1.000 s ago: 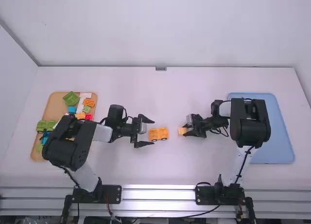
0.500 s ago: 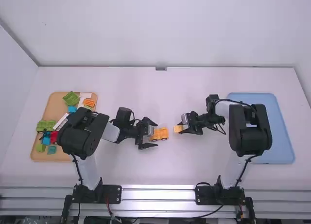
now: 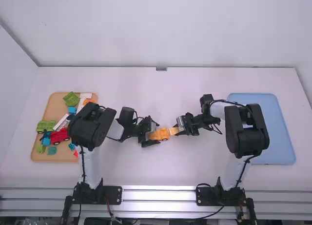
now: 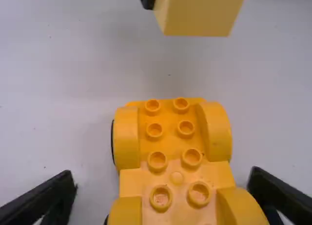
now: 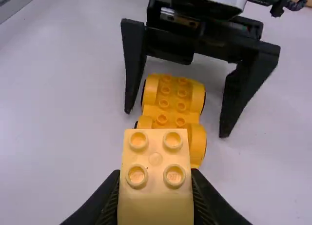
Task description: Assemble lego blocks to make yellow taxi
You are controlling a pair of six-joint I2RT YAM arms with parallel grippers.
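The orange-yellow car base [image 3: 159, 134] with wheels stands on the table between the arms. My left gripper [image 3: 150, 134] is around its left end; in the left wrist view the gripper [image 4: 163, 198] is open, one finger on each side of the studded car base [image 4: 170, 156], with gaps. Close by on the other side, my right gripper [image 3: 179, 130] holds a pale yellow block [image 3: 173, 131]. In the right wrist view the right gripper [image 5: 156, 186] is shut on that block [image 5: 156, 161], studs up, overlapping the near end of the car base [image 5: 168, 105].
A wooden tray [image 3: 53, 108] at the left carries green, blue, red and white pieces, a red car [image 3: 59, 136] among them. The left arm's links pass over its right edge. A blue tray [image 3: 280, 132] lies at the right, partly under the right arm.
My left gripper has moved right, around the car base. My right gripper has carried the yellow block left, close to the base.
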